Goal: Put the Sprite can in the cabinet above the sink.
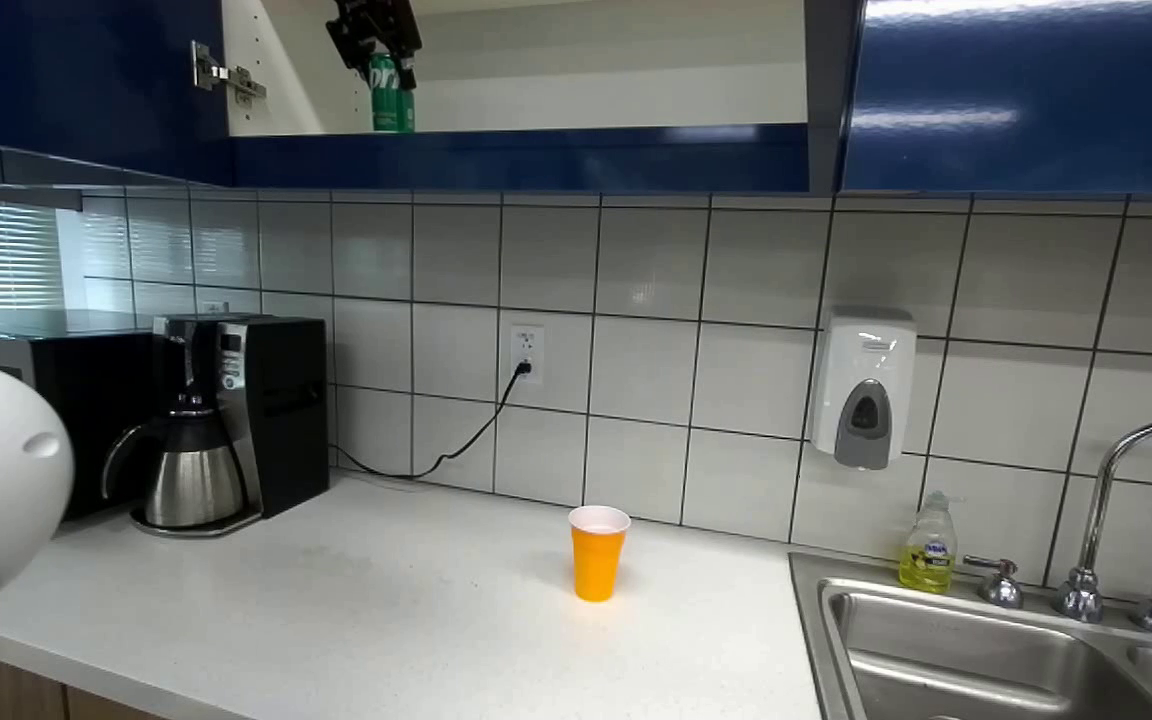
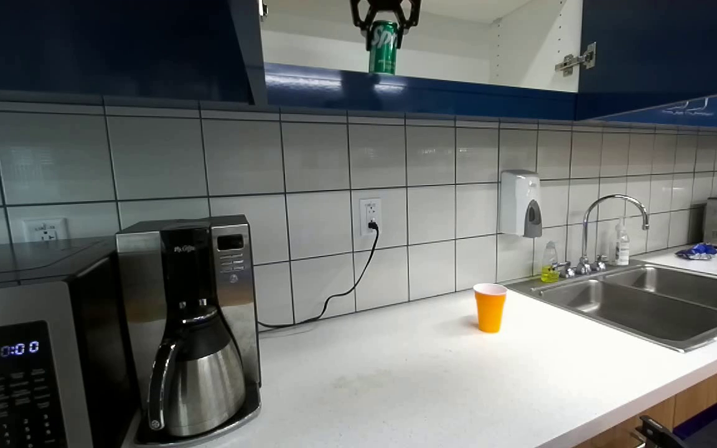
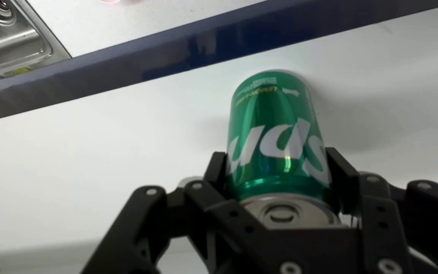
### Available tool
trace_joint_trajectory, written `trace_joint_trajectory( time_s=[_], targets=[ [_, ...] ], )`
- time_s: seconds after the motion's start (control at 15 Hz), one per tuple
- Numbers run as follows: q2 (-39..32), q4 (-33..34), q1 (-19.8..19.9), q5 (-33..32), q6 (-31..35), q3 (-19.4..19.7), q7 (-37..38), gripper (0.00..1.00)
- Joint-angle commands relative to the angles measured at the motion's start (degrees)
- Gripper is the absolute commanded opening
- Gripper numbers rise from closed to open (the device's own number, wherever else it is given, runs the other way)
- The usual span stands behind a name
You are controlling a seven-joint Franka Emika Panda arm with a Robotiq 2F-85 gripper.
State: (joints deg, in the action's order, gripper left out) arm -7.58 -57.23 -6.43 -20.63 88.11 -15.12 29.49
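Above the counter's rear edge, in the cabinet, my fingers clamp the Sprite can near its top, presumably leaving its base free.

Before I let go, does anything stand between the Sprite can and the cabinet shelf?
Nothing visible does. The gripper holds the Sprite can inside the open cabinet, behind its blue front edge, so that edge isn't in the way. Whether the can touches the shelf beneath it I can't tell.
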Motion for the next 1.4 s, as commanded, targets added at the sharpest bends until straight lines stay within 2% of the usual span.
trace_joint_trajectory(
  time_s=[0.0,0.13,0.2,0.27,0.33,0.47,1.33],
  targets=[
    [-2.9,4.5,-0.8,-1.0,-3.0,-0.1,1.1,0.40],
    [-3.6,5.4,-0.8,-1.0,-3.3,0.0,1.2,0.40],
    [-3.9,5.8,-0.8,-1.1,-3.5,0.0,1.2,0.77],
    [-4.2,6.1,-0.8,-1.1,-3.7,0.0,1.1,0.91],
    [-4.5,6.3,-0.8,-1.2,-3.9,0.0,1.2,0.98],
    [-4.9,6.6,-0.9,-1.2,-4.2,0.0,1.3,1.00],
    [-4.2,7.7,-1.0,-0.7,-5.1,0.0,1.3,1.00]
  ],
)
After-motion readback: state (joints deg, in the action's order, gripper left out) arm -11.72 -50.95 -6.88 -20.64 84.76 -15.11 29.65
